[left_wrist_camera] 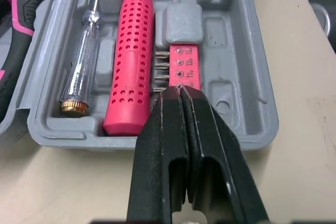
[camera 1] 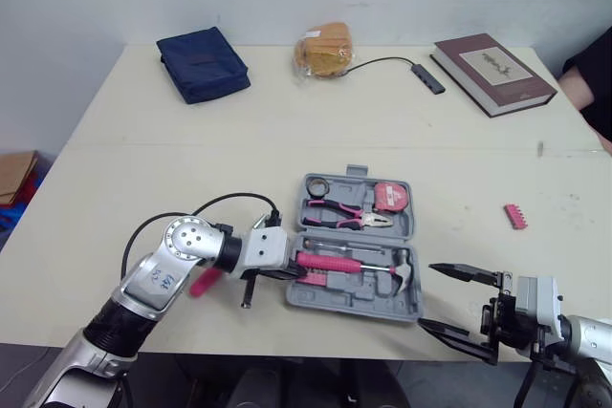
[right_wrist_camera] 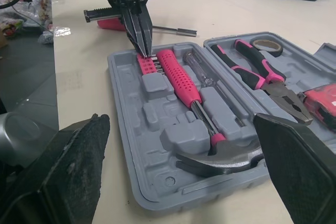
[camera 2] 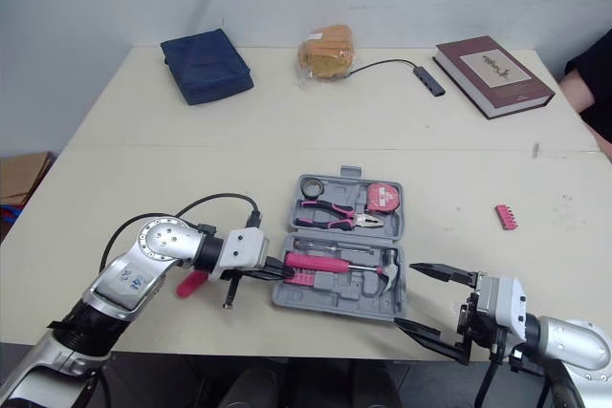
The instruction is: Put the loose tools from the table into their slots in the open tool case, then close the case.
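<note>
- Bit strip (left_wrist_camera: 184, 66), small, stiff and light, sits in its tool case (right_wrist_camera: 152, 192) slot at the tips of my left gripper (left_wrist_camera: 181, 88), whose fingers are pressed together on its near end.
- Screwdriver (camera 1: 204, 281) lies loose behind that gripper; I judge its pink handle the surest hold.
- Right gripper (camera 1: 427, 295), spread wide, hangs beside the tool case.

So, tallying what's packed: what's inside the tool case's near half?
Hammer, clear screwdriver and pink bit holder, the last partly covered by the shut left gripper.
</note>
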You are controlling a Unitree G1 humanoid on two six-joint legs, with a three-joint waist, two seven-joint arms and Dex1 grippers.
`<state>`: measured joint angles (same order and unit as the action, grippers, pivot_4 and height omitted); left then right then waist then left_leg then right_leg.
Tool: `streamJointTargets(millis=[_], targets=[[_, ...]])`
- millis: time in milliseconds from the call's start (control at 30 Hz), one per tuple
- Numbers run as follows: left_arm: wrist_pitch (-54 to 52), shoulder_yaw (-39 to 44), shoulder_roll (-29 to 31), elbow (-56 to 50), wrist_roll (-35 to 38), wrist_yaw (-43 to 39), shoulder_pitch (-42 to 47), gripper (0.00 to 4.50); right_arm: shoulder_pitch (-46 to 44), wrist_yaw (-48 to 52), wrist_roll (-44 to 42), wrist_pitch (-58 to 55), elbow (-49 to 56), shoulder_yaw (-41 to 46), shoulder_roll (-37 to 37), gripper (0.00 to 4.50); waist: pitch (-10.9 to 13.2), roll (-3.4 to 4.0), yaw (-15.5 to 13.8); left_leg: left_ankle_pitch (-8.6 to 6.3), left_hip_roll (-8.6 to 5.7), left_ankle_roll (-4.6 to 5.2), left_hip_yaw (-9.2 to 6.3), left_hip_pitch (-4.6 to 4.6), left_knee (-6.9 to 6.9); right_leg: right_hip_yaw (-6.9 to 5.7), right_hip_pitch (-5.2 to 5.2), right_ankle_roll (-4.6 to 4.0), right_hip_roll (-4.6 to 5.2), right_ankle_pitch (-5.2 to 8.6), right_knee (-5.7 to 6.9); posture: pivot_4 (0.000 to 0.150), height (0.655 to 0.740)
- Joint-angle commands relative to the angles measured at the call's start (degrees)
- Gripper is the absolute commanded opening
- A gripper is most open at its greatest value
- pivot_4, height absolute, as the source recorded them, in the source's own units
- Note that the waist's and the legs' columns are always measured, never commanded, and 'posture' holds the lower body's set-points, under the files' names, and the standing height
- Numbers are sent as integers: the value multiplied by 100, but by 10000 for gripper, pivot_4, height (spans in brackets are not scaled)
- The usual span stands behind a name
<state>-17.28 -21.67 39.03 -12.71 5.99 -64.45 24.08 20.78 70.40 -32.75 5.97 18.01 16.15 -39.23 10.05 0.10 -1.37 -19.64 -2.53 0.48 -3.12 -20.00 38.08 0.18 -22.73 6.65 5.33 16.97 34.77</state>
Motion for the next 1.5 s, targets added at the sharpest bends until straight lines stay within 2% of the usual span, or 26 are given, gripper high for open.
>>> streamJointTargets(millis=[33,133,300,433,533,600,667,700,800,900,1067,1233,1367,1500], targets=[[-539,-522,160,95,-637,-7,30,117,-9,-47,-55,19,235,114,-56,45000,-8,9,-1,0,0,0,0,2,0,1,2,0,0,0,0,1500,7400],[-840,-586,-117,128,-601,218,183,117,-99,-130,-34,4,222,122,-59,45000,-17,22,-2,-2,-1,3,3,21,-4,3,19,0,0,0,-2,1500,7400],[-708,-722,-28,109,-596,-3,102,117,-304,-504,-25,-122,70,334,-59,45000,-21,21,-19,-16,-4,32,6,45,-4,7,39,0,4,1,-1,1500,7400],[14,206,-545,407,137,297,-32,117,-388,-1092,-93,-559,-91,707,-48,45000,-24,25,-17,-9,-6,19,8,41,-4,10,33,0,8,1,-1,1500,7400],[209,833,-552,443,633,177,-146,8530,-420,-1918,529,-776,-222,962,-62,45000,-13,6,-9,0,-3,2,4,18,-4,5,10,-1,5,1,3,1500,7400],[253,998,-529,461,732,180,-191,18257,-431,-2262,717,-970,-239,1034,-70,45000,-13,6,-1,4,-4,-3,4,-9,0,5,-19,-1,6,1,13,1500,7400],[162,2275,-454,668,1693,166,-395,26415,-318,-2623,833,-948,-451,1528,-4,45000,-13,8,15,5,-6,-4,6,-17,0,8,-33,-1,6,1,19,1500,7400],[193,2836,-300,898,1914,210,-543,31177,-215,-2767,912,-824,-640,1812,39,45000,-12,8,16,6,-5,-6,13,-25,-1,13,-51,-2,5,1,29,1500,7400],[719,3771,125,1460,1850,325,-1036,44286,162,-2842,999,-472,-1109,2370,167,45000,-12,7,25,11,0,-14,21,-31,-10,13,-72,-15,-1,9,41,1500,7400],[1148,4503,299,1919,1836,582,-1412,44776,460,-2838,1019,-117,-1557,2735,308,45000,-11,5,5,10,1,-11,26,-28,-23,15,-70,-19,-2,12,33,1500,7400],[1484,5200,465,2400,1761,834,-2162,44776,708,-2966,1003,474,-2326,3174,591,45000,-11,4,21,-13,-13,44,38,-19,-18,30,-57,1,16,-1,25,1500,7400],[1604,5748,420,2483,1829,1301,-2752,44776,1196,-2815,798,429,-2394,3210,880,45000,-11,5,17,-16,0,37,31,-19,-32,24,-62,-14,11,7,24,1500,7400],[1473,5531,193,1850,1947,1303,-3087,44776,1069,-2955,748,377,-2360,3139,898,45000,-13,7,35,-16,2,38,40,-10,-32,34,-55,-17,14,4,25,1500,7400],[1220,5233,-24,1287,2083,1473,-2908,44776,785,-3148,548,-201,-1983,2923,878,45000,-14,6,35,-16,7,38,37,-8,-32,32,-52,-20,13,4,25,1500,7400]])
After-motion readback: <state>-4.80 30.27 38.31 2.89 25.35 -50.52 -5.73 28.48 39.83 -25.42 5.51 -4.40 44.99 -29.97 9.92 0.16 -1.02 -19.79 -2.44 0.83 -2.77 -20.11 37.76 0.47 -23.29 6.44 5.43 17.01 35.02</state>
